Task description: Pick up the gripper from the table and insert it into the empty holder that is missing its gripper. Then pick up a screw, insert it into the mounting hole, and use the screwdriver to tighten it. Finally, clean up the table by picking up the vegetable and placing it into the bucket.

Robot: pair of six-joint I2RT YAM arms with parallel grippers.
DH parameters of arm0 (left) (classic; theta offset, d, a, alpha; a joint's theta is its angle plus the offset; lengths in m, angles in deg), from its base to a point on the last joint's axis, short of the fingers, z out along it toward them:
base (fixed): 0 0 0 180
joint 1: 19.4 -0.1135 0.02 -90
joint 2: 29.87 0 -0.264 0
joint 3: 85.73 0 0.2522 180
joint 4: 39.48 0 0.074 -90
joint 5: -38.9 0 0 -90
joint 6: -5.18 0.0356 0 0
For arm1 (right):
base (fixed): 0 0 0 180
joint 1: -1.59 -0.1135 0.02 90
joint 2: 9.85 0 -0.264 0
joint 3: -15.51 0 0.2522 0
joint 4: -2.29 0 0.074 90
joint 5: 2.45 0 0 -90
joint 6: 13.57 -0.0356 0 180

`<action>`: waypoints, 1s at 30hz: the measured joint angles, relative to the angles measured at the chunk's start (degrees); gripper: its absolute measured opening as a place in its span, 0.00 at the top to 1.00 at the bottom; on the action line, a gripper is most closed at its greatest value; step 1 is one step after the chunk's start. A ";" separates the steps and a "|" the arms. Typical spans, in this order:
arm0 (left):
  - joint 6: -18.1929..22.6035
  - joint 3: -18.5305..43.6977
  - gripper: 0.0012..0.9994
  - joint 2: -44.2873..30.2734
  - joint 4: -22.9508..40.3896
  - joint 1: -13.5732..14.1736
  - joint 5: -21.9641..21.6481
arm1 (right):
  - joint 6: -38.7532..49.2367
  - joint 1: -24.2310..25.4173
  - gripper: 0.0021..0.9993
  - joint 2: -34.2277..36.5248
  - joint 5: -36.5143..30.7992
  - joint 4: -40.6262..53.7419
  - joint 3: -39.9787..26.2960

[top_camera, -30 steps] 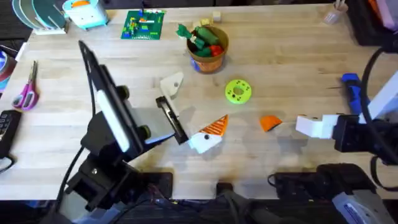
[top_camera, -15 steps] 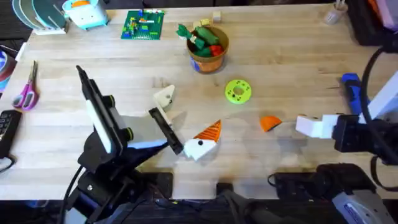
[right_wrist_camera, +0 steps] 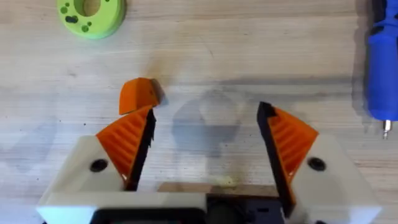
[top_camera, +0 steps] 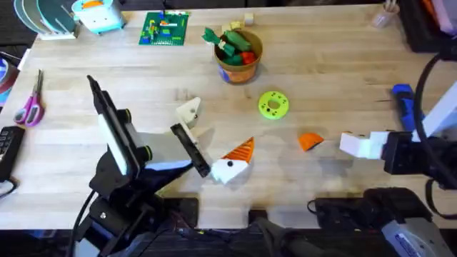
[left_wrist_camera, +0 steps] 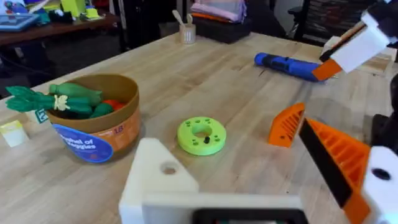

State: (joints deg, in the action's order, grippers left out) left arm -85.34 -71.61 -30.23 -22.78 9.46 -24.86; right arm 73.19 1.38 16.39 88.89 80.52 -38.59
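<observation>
wooden table (top_camera: 343, 64) — bucket (top_camera: 239, 68), screwdriver (top_camera: 404, 103), scissors (top_camera: 30, 103)

Bare table (top_camera: 335, 78) surrounds the gripper (top_camera: 310, 140); green disc (top_camera: 273, 104) nearby.

Pale butcher-block wooden table (top_camera: 335, 68), planks running left to right, evenly lit. Far left: dish rack with plates (top_camera: 44, 18), light-blue box (top_camera: 100, 14). Pink-handled scissors (top_camera: 30, 106) near the left edge; black remote (top_camera: 7, 146) just nearer. Green building-brick plate (top_camera: 165, 28) at the far side. In the room beyond: dark desk (left_wrist_camera: 43, 28) with clutter, folded fabric (left_wrist_camera: 217, 9), small cup with utensils (left_wrist_camera: 186, 31).
</observation>
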 joint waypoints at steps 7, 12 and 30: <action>-0.17 0.00 0.01 -0.01 0.00 0.00 0.00 | 0.00 0.00 0.01 0.00 0.00 0.00 0.00; -0.17 0.00 0.01 0.00 0.00 0.00 0.00 | 0.00 0.00 0.01 0.00 0.00 0.00 0.00; -0.19 0.00 0.01 0.00 0.00 0.00 0.00 | -13.11 -2.21 0.01 1.23 14.51 -7.99 -0.78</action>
State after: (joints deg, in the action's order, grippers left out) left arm -85.53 -71.61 -30.23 -22.78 9.46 -24.86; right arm 60.07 -0.82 17.62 103.40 72.53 -39.36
